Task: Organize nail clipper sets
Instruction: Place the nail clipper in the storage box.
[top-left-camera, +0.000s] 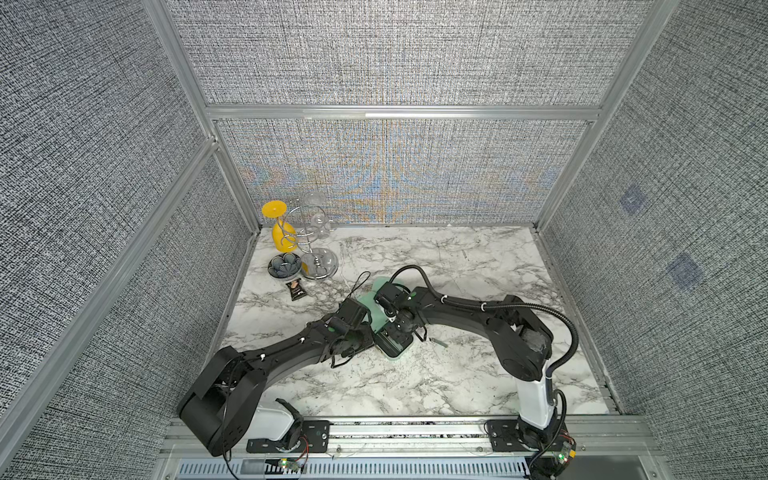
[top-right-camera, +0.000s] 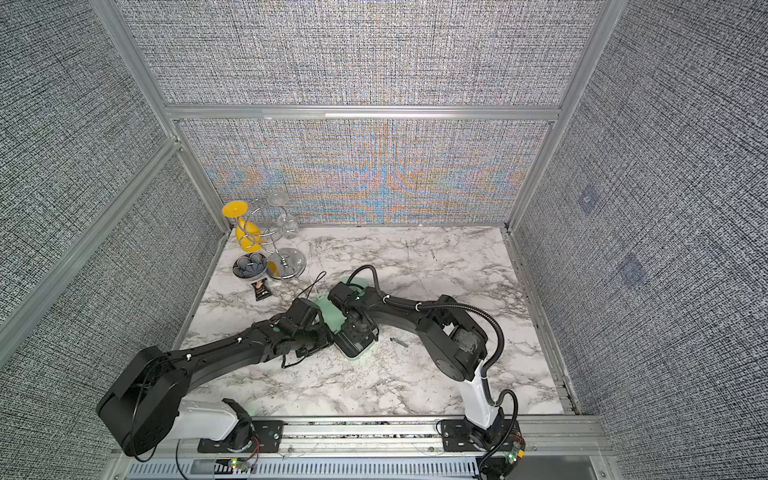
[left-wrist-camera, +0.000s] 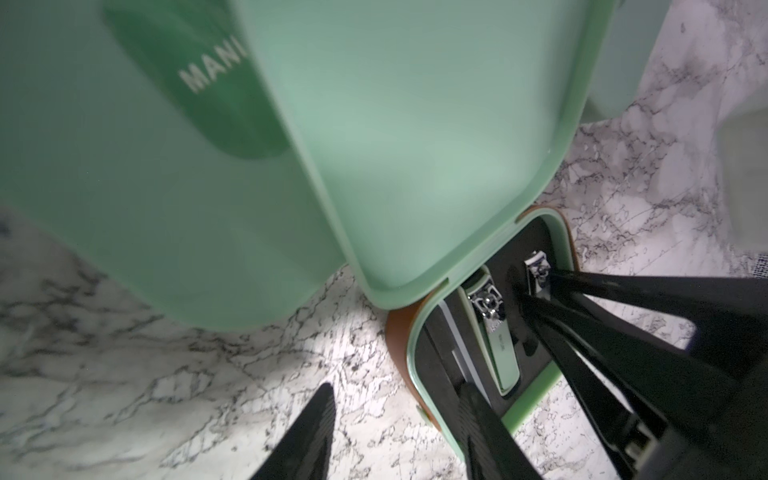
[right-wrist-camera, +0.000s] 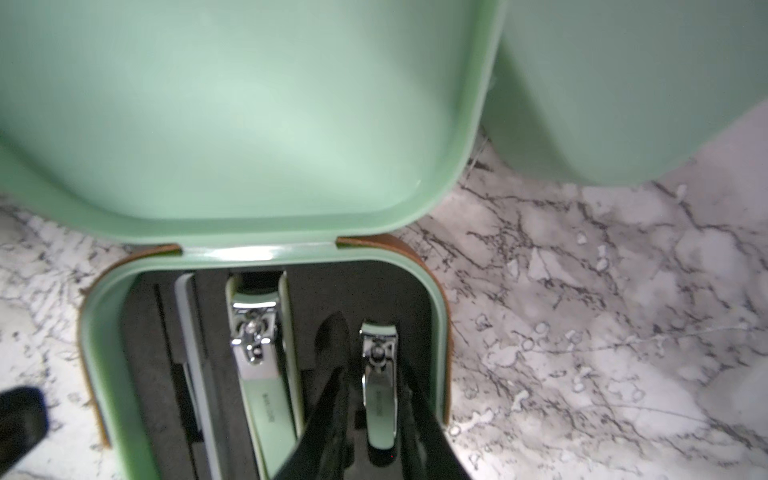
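Right pincer (right-wrist-camera: 372, 365) is released, its fingers straddling the small clipper (right-wrist-camera: 378, 399), which lies in its slot in the open case (right-wrist-camera: 104, 332) at mid-desk (right-wrist-camera: 582, 311). The large clipper (right-wrist-camera: 262, 374) sits in the next slot, and the lid (right-wrist-camera: 249, 104) is swung open beyond the hinge. Left pincer (left-wrist-camera: 399, 399) is parted astride the case's side wall, gripping nothing. A lettered case (left-wrist-camera: 124, 208) and a plain case (right-wrist-camera: 623, 83) lie just beside the lid. One loose tool (top-left-camera: 439, 342) rests on the desk near the right arm.

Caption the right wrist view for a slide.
Right gripper straddles the small clipper in the open case, beside the large clipper.
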